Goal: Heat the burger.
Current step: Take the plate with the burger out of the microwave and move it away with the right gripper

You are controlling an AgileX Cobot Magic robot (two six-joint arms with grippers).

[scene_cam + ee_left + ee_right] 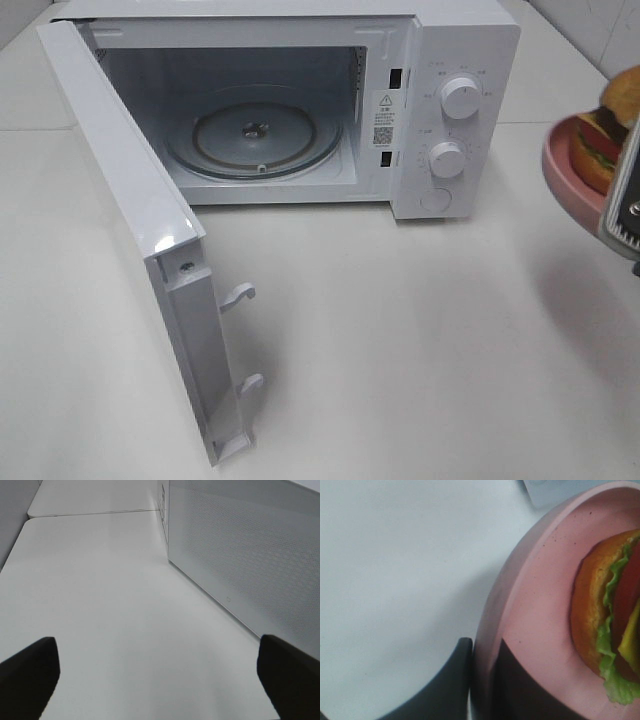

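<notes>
At three o'clock: your right gripper point(482, 680) is clamped on the plate point(540, 605) rim, burger point(607, 615) aboard.
Left gripper point(157, 672): jaws wide, empty, beside the microwave door point(250, 555).

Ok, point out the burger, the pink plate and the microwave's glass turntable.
burger point(592, 605): right wrist view, on the bun's edge.
pink plate point(535, 600): right wrist view, on its bare inner surface.
glass turntable point(290, 140): exterior high view, on its right side.

My right gripper point(482, 680) pinches the plate point(540, 605), whose far half and most of the burger point(592, 610) run off frame. The microwave point(450, 120) label print is too small to read.
</notes>
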